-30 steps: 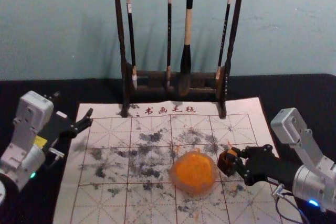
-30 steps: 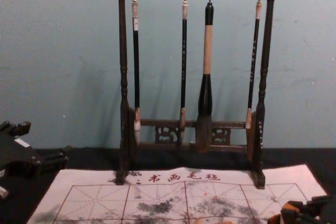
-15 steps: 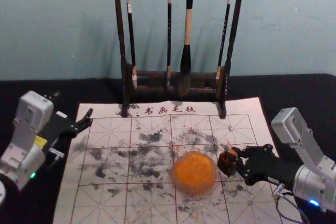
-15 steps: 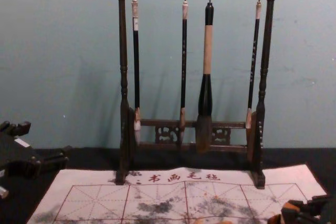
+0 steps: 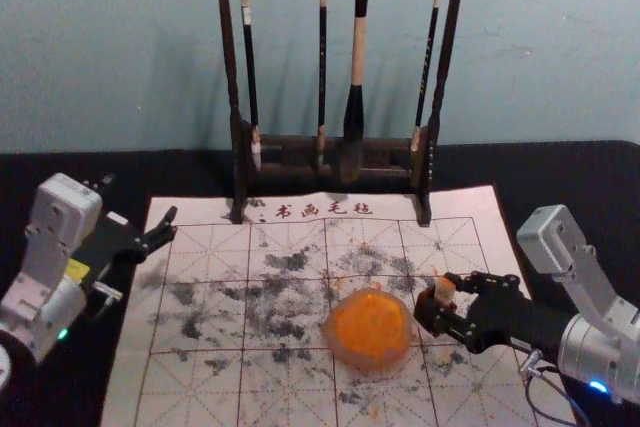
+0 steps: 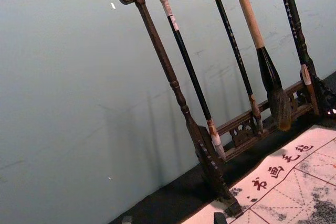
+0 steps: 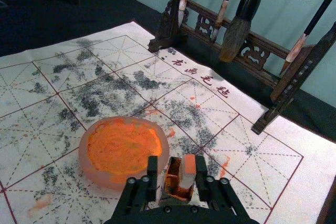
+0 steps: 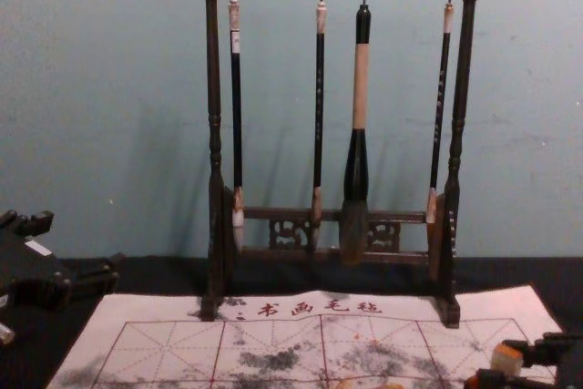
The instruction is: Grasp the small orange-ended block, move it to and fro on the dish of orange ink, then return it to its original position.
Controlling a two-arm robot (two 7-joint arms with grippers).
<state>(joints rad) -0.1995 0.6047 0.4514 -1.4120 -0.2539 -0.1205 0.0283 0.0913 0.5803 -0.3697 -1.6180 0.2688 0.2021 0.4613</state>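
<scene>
Orange-ended block (image 5: pixel 445 291) sits btwn the R gripper's (image 5: pixel 446 301) fingers, right up by the far one; can't tell if they touch. Fingers stand well apart, not clamped on it. Block's pale side shows too, at the far side of a small dark open box (image 7: pixel 173 183), orange-stained inside; can't tell if it's in the box or on its rim. Box is just right of the ink dish (image 5: pixel 370 329), nearer the mat's (image 5: pixel 480 202) R edge. L gripper (image 5: pixel 138 199) parked nr mat's far L corner, fingers wide, nothing held.
</scene>
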